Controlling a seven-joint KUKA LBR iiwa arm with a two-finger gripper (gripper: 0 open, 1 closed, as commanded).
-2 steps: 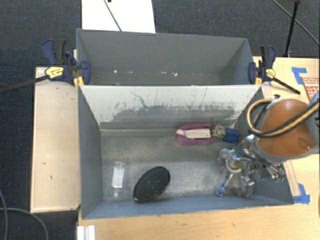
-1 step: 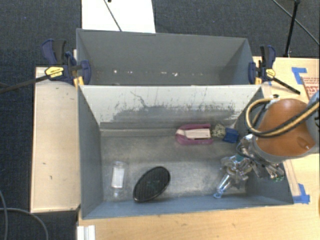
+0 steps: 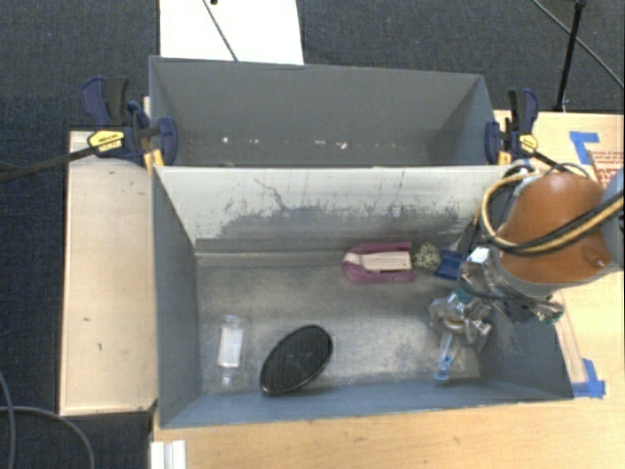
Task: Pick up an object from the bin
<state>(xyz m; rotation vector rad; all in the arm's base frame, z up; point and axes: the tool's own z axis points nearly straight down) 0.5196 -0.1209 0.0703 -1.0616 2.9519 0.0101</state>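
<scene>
Gripper point(image 3: 459, 322) at bin point(image 3: 293, 208) right end, opening unclear, slim blue object point(image 3: 444, 362) just beside it

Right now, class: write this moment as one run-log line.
gripper | right end of bin | beside slim blue item | hold unclear

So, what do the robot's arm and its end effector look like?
Above the end effector is a rounded, smooth orange cover, with dark cables looping across it. Between them sits a grey metal collar. The end effector itself is a small, silvery metal assembly. No markings are visible.
</scene>
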